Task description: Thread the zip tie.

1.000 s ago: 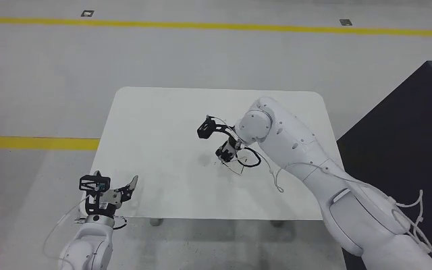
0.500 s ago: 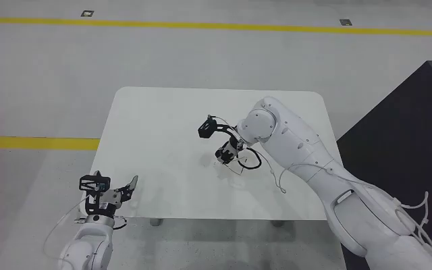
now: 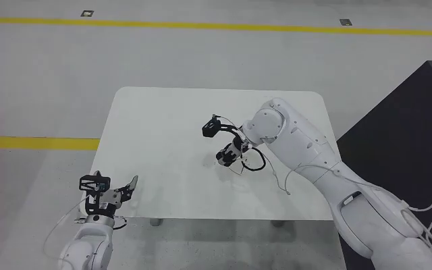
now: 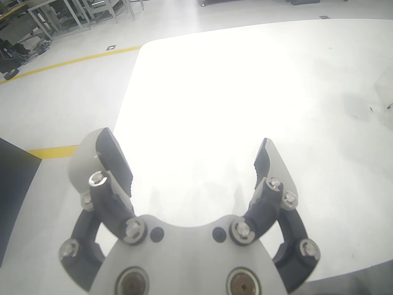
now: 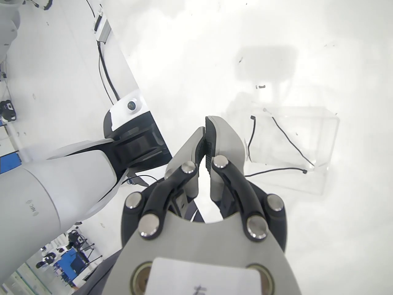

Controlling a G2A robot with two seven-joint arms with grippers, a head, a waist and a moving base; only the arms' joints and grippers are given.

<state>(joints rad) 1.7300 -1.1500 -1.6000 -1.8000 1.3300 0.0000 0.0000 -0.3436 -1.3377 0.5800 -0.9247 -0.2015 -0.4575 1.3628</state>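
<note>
Since a second back, the right arm's wrist has been nudged a little toward the table's near right side in the top view, while the left arm hasn't been shifted at all. Black zip ties can be seen loose inside a clear box sitting on the white table. One runs diagonally across the box, one stands along the wall closest to the fingers, and one lies flat along the bottom, so no single long axis is shared. The right gripper is parked just beside that box and above it, fingers pressed together, and nothing can be made out between the pads. The ties lie off to the side of the fingertips rather than under them, so a sideways shift and an opening would probably be needed before anything gets grabbed. The left gripper is held at the near left table edge, well apart from the box, jaws spread wide and empty. So the right arm is by far the nearer one, and no threading looks started yet.
</note>
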